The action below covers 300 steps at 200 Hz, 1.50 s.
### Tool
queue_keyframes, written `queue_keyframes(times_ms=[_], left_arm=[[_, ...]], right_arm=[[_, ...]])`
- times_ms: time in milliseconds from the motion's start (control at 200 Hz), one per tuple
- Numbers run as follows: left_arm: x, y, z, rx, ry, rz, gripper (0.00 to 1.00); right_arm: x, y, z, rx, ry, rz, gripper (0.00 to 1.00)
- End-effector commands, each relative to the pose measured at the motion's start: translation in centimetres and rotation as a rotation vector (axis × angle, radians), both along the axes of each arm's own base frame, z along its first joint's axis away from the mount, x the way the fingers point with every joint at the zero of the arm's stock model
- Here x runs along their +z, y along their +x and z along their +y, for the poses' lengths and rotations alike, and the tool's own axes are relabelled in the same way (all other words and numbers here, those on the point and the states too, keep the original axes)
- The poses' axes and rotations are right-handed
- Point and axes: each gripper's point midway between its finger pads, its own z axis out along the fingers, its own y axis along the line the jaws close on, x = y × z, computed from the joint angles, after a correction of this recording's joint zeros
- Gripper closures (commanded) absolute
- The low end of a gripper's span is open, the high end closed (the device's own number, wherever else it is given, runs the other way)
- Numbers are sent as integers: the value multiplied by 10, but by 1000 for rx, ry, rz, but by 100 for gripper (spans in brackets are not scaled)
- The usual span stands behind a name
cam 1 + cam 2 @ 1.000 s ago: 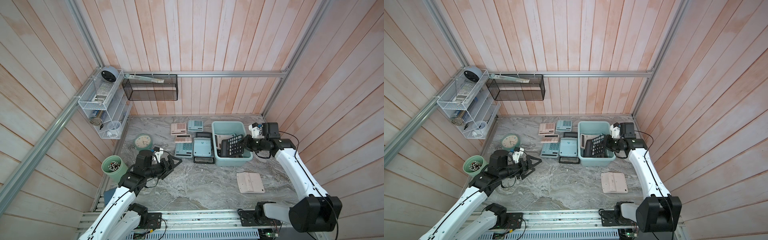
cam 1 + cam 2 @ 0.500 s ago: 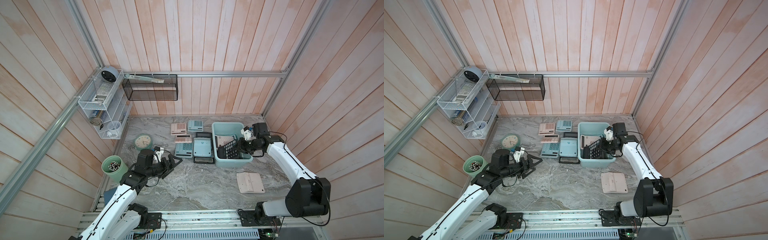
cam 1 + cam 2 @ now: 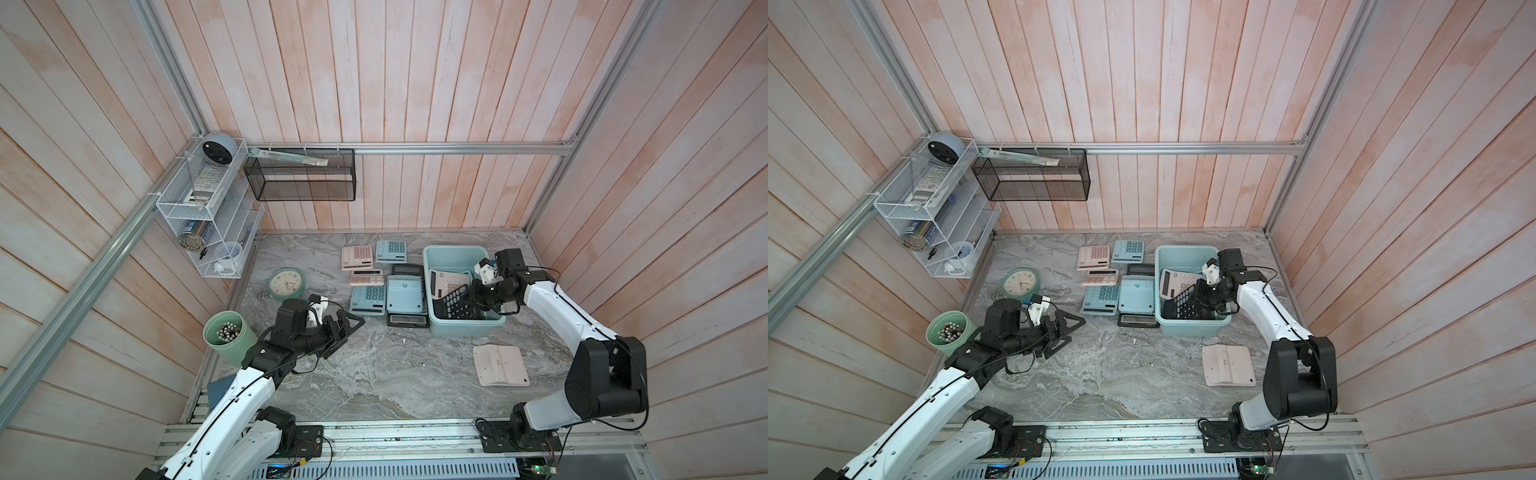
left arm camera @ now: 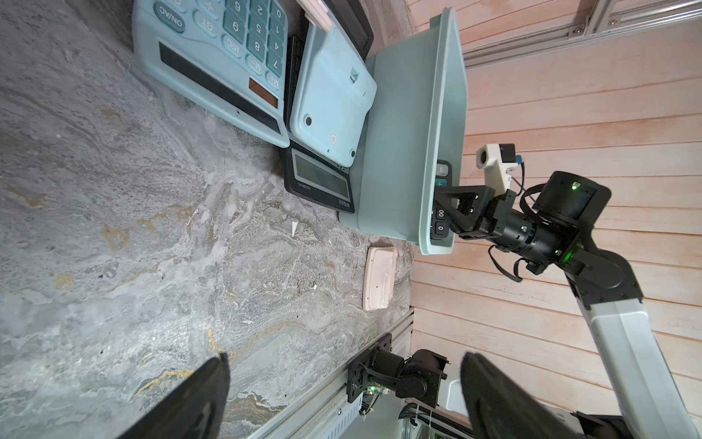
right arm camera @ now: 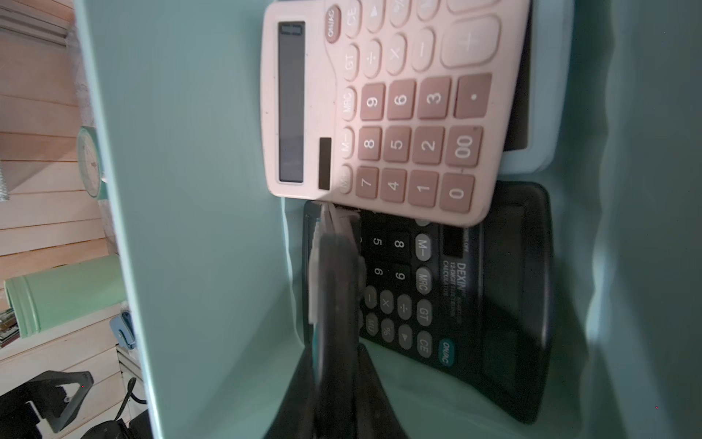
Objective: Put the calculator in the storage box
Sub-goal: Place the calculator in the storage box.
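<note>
Reaching in from 5 o'clock, the right arm (image 3: 561, 312) bends over the storage box (image 3: 453, 250) at 2 o'clock on the table (image 3: 374, 374). The right gripper (image 3: 475, 296) is pinched nearly closed on the black calculator (image 3: 455, 308), tilted in the box's 6 o'clock half; the contact looks blurred up close. The left gripper (image 3: 348, 328), at 9 o'clock, gapes wide, empty.

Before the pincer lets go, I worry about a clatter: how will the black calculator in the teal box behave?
Probably stiff and light: the black calculator looks flat though the right pincer grips only one edge. It sits tilted in the storage box, so its smooth plastic casing may slide flat once released.
</note>
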Motion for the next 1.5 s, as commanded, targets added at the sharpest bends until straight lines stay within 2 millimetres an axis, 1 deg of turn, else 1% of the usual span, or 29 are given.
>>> queue_keyframes(times_ms=[0, 80, 185, 285, 375, 585, 685, 800, 955, 1090, 1210, 1345, 1425, 1495], left_arm=[[-4, 5, 2, 11, 17, -24, 0], [-6, 6, 3, 16, 18, -20, 0], [-5, 7, 3, 21, 13, -26, 0], [-7, 8, 3, 24, 17, -23, 0], [-9, 9, 5, 31, 30, -21, 0], [-16, 14, 16, 79, 104, -17, 0], [-18, 16, 21, 108, 135, -22, 0], [-22, 20, 26, 141, 159, -19, 0], [-29, 24, 29, 167, 172, -8, 0], [-33, 29, 33, 196, 192, -12, 0], [-38, 39, 39, 232, 227, -18, 0], [-47, 51, 39, 265, 236, -10, 0], [-51, 59, 37, 279, 221, -4, 0], [-54, 66, 34, 288, 210, 1, 0]], right_arm=[[-16, -23, 2, 40, -22, 95, 87], [-13, -24, -3, 37, -49, 88, 81], [-8, -23, -6, 36, -74, 77, 76], [-3, -23, -10, 33, -99, 67, 68], [3, -23, -16, 22, -130, 49, 62], [28, -21, -29, -19, -198, -30, 47], [39, -22, -26, -14, -193, -78, 41], [43, -22, -20, 2, -200, -114, 40], [34, -19, -21, 16, -231, -104, 40], [21, -16, -15, 34, -216, -77, 40], [3, -15, -11, 41, -207, -47, 39], [-14, -15, 2, 68, -192, -18, 40], [-19, -16, 8, 85, -192, -9, 40], [-17, -17, 9, 92, -194, -8, 39]])
